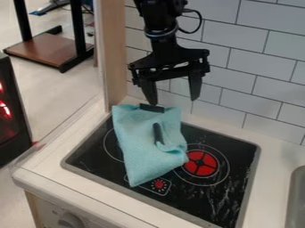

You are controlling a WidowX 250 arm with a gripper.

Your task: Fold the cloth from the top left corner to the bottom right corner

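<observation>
Light-blue cloth [142, 153] lies rumpled below the black claw [173, 98], whose two fingers hang spread apart near its upper edge. It covers part of the black stovetop [229, 189], beside a red burner [202, 164], with the tiled wall [253, 58] behind.
</observation>
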